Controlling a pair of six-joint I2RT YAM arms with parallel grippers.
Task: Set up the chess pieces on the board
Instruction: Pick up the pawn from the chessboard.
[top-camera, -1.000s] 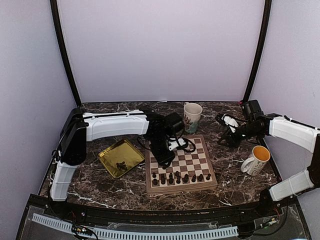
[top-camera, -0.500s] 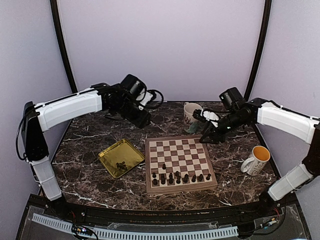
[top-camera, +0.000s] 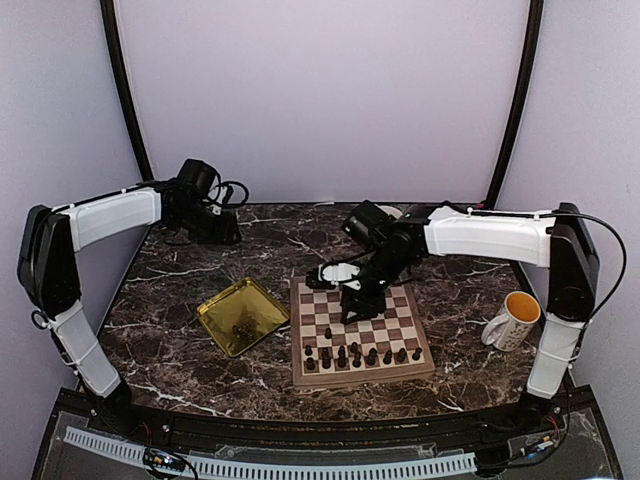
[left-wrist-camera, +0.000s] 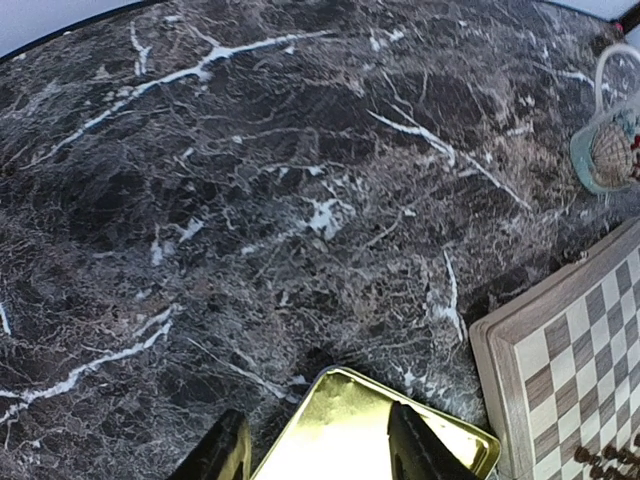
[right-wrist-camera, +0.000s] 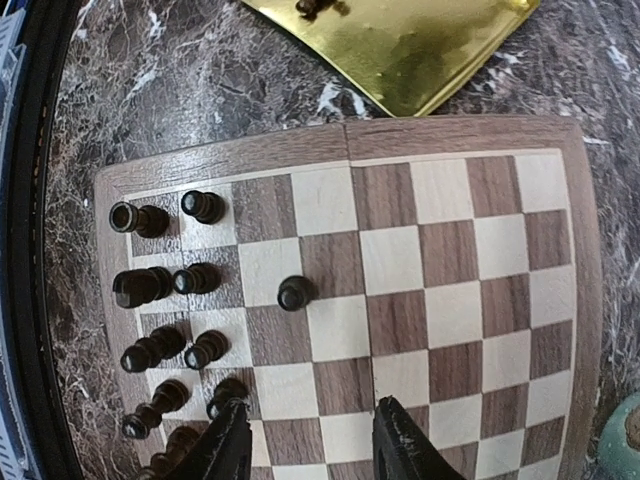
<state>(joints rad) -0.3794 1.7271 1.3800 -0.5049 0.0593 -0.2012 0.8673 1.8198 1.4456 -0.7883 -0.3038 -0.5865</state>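
Note:
The board lies at the table's middle. Several dark chess pieces stand in its two near rows. One lone pawn stands one square ahead of them; it also shows in the right wrist view. My right gripper hangs open and empty above the board's middle, its fingers apart over bare squares. My left gripper is open and empty, high at the back left. In the left wrist view its fingers frame the gold tray's far corner.
A gold tray left of the board holds a few loose pieces. A white mug with a yellow inside stands right of the board. Another mug stands behind the board.
My left arm has left the board and swung up to the back left, leaving the lone pawn standing. My right arm has moved from the back right to over the board.

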